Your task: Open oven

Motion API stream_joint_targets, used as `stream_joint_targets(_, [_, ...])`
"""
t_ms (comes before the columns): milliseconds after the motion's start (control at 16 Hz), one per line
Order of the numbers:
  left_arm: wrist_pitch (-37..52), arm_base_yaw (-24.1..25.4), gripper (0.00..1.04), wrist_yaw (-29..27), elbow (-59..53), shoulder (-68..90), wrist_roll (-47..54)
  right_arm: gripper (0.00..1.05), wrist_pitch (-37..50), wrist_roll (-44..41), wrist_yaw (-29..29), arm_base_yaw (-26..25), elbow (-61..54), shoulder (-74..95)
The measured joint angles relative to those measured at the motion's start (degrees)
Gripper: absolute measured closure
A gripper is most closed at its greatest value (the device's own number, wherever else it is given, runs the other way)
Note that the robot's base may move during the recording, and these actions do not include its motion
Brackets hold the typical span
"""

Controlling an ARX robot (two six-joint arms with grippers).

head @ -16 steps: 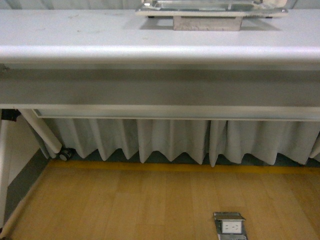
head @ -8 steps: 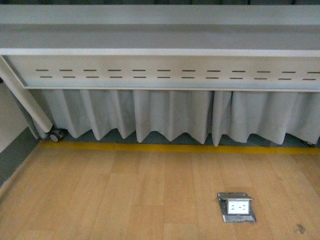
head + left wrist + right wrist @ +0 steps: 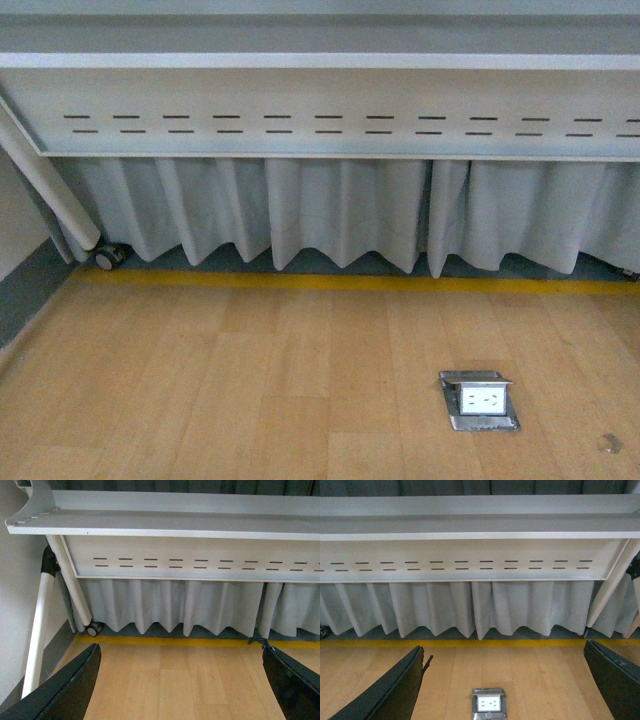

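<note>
Oddly, only the table's (image 3: 320, 100) underside shows, while both hands (image 3: 182, 680) (image 3: 502, 680) gape wide, holding nothing.

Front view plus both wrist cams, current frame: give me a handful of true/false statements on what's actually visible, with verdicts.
1. The oven shows in the front view. False: only the table's underside, the curtain and the wooden floor show; no view shows the oven.
2. A floor outlet box sits in the wooden floor. True.
3. The left gripper is shut on a handle. False: its fingers stand wide apart, holding nothing.
4. The right gripper is open and empty. True.
5. A caster wheel sits at the foot of the table leg. True.
6. The stripe along the curtain's foot is red. False: the floor stripe is yellow.
</note>
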Motion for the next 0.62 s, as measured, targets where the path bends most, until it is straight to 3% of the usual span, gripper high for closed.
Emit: stream_joint_targets(624, [0.02,0.0,0.07,0.0,0.0,0.0,0.0,0.06,0.02,0.0,0.0,0.0,0.0,0.0])
